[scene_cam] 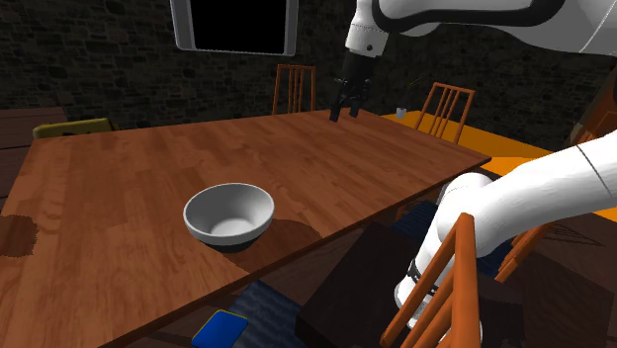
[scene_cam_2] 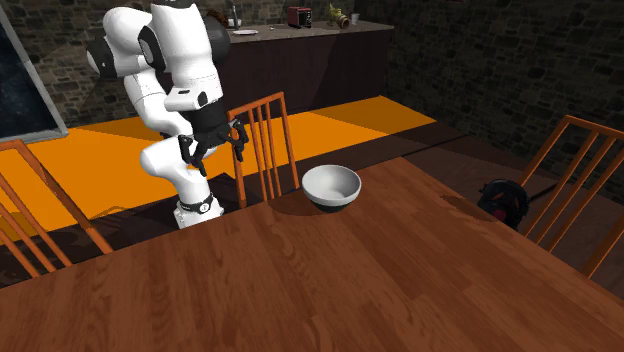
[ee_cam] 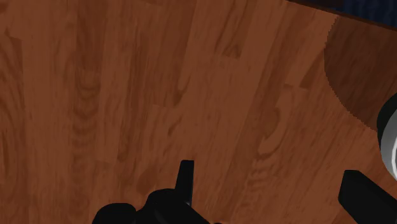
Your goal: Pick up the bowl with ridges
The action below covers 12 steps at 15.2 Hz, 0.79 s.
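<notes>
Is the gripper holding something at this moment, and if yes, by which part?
Nothing is held. The gripper hangs above the table with its jaws apart and empty; the bowl sits untouched near the table's edge.

The white arm (scene_cam: 524, 193) stood arched high, wrist bent downward; the black pincer (scene_cam: 344, 115) hung pointing straight down, its two fingers (ee_cam: 185, 175) spread well apart, clasping nothing.

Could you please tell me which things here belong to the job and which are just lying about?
For the job: white bowl; gripper, open.
Lying about: wooden chairs; countertop items; blue object.
</notes>
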Motion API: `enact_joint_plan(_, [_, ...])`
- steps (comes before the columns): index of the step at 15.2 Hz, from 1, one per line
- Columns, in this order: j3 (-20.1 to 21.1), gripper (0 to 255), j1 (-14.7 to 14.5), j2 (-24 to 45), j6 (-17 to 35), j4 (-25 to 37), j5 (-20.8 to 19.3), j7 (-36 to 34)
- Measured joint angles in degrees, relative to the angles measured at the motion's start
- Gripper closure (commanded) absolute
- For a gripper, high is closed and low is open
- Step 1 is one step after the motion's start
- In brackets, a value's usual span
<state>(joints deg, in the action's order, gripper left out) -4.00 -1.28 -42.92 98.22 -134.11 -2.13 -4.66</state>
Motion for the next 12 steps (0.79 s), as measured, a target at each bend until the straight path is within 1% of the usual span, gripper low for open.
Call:
enact_joint_plan(2, [0.3, 0, -0.2, 0.2, 0.6, -0.4, 0.3, -0.4])
enact_joint_plan(7, [4.0, 0, -2.4, 2.9, 4.7, -2.4, 3.9, -4.9])
enact_joint_plan(10, [6.3, 0, -3.8, 5.3, 9.1, -4.5, 6.2, -7.6])
enact_joint_plan(12, [8.0, 0, -4.8, 7.7, 11.4, -4.5, 7.6, -9.4])
